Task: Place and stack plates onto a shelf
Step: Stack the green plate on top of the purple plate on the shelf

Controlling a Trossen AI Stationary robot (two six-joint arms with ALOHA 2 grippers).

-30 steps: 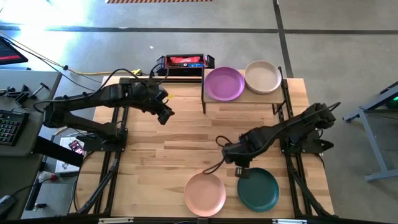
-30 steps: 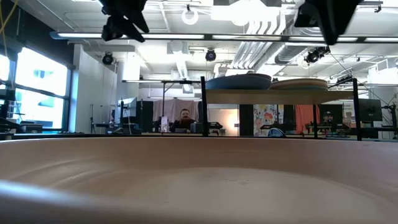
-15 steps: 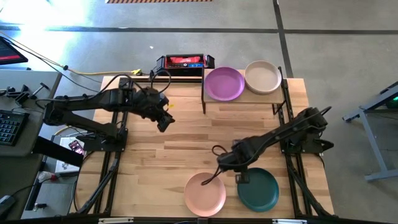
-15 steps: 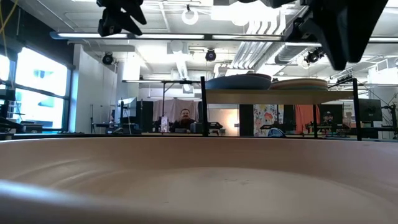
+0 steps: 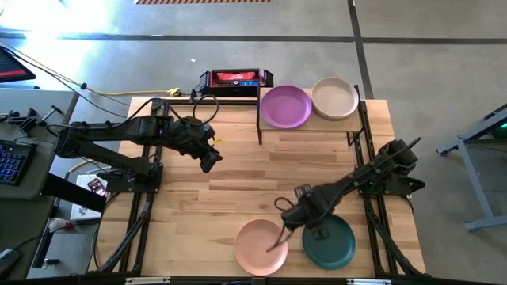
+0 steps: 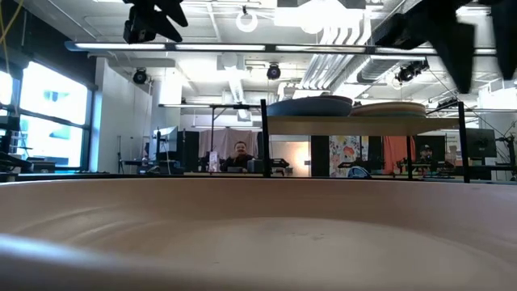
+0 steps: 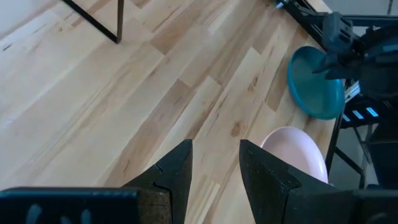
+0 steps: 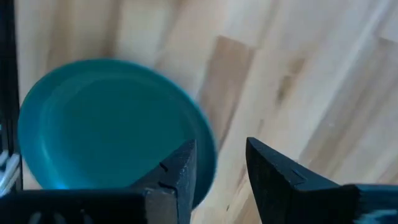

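- Currently the right tool (image 5: 295,215) is low over the surface (image 5: 238,178), fingers apart and empty, by the dark teal plate (image 5: 329,242) rim, beside the pink plate (image 5: 260,247).
- Left tool (image 5: 209,157) hovers mid-surface, arm extended, fingers apart, empty.
- Purple plate (image 5: 286,106) and beige plate (image 5: 334,97) sit side by side on the shelf (image 5: 310,125).

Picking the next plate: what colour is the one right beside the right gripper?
Dark teal plate, seen best in the high view, beside the right gripper.
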